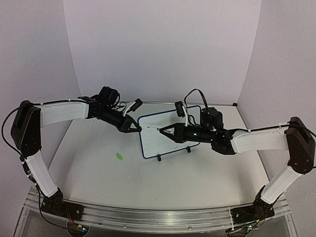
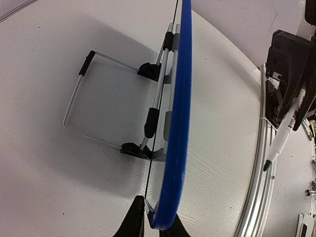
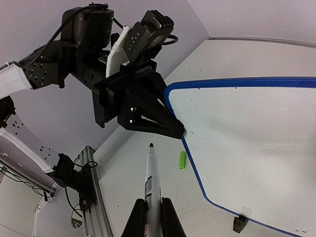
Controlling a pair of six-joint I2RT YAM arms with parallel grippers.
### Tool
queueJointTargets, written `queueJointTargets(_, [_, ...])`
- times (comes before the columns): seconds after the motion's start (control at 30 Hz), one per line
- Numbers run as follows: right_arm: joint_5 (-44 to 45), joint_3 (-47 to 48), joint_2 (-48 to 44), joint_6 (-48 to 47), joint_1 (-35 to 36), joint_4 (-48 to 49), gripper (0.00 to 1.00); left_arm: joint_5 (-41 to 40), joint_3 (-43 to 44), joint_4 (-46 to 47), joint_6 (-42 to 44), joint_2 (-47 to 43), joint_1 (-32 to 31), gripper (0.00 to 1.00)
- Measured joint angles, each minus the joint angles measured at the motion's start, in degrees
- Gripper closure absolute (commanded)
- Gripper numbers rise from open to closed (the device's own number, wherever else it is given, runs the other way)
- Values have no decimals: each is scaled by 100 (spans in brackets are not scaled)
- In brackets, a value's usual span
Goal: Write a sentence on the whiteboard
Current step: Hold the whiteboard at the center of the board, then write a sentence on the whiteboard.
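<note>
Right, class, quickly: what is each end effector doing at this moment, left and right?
The left end effector is closed on the whiteboard edge.
The right end effector is closed, holding the marker.

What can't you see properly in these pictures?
- Left wrist view: the whiteboard is edge-on, so its writing face is hidden.
- Right wrist view: the picture's edge cuts off the whiteboard's right side.
- Top view: the right pincer covers part of the whiteboard, and any writing there is too small to read.
- Top view: whether the marker tip touches the whiteboard cannot be told; too small.
</note>
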Motion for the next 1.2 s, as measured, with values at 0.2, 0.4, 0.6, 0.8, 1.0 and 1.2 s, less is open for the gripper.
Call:
queueJointTargets(0.2, [82, 100, 175, -5, 16, 57, 100, -85, -1, 44, 187, 15, -11, 100])
queueJointTargets(0.4, [178, 113, 209, -7, 26, 126, 100, -164, -9, 48, 338, 15, -87, 100])
queueJointTargets(0.6, [339, 113, 211, -13, 26, 264, 100, -242, -15, 93, 406, 15, -140, 100])
queueJointTargets(0.8, [548, 126, 316, -22, 28, 553, 100, -279, -17, 100, 423, 13, -160, 100])
queueJointTargets(1.0, [680, 216, 645, -16, 43, 774, 100, -282, -46, 140, 422, -2, -160, 100])
queueJointTargets(1.2, [768, 219, 751, 3, 44, 920, 100, -282, -48, 142, 424, -3, -160, 100])
